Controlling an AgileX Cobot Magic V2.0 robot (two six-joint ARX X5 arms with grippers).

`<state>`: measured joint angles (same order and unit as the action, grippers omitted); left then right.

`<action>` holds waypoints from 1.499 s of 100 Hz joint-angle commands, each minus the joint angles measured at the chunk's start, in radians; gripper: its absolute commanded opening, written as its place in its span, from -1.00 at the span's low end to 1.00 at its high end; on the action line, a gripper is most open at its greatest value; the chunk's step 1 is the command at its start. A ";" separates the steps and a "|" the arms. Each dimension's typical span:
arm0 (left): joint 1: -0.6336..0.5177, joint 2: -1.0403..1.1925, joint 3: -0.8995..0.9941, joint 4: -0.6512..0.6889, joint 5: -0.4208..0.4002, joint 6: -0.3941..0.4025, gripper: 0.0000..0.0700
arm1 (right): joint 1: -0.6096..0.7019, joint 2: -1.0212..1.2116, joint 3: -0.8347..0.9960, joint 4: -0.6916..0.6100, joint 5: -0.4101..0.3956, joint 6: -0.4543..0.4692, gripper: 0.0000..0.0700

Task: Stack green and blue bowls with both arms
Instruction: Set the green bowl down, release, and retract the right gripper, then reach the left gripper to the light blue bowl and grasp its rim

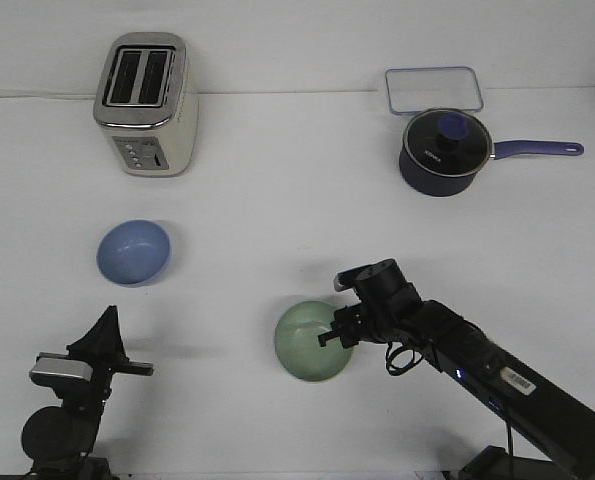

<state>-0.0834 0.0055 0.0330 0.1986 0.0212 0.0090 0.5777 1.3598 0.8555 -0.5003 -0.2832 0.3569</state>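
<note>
The right arm's fingers (334,332) sit at the rim of the green bowl (310,342); whether they clamp it I cannot tell. The blue bowl (133,251) rests on the surface (277,200), beyond the left arm's fingers (105,330), whose spread is unclear.

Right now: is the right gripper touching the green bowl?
Cannot tell. In the front view the right gripper overlaps the green bowl at its rim, but neither contact nor gap shows plainly.

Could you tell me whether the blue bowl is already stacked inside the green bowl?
No, the blue bowl sits alone near the toaster, apart from the green bowl.
</note>
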 commanded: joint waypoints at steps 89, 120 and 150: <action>-0.002 0.000 -0.001 0.039 -0.002 -0.186 -0.97 | -0.167 -0.324 0.086 0.065 0.086 -0.159 -0.01; -0.002 0.036 0.159 -0.102 -0.074 -0.310 -0.97 | -0.184 -0.651 -0.167 0.288 0.206 -0.189 -0.01; 0.000 0.464 0.550 -0.409 -0.100 -0.313 -0.97 | -0.185 -0.869 -0.356 0.296 0.257 -0.179 -0.02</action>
<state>-0.0834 0.3676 0.5037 -0.1825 -0.0742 -0.3000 0.3897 0.4999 0.5007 -0.1993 -0.0288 0.1806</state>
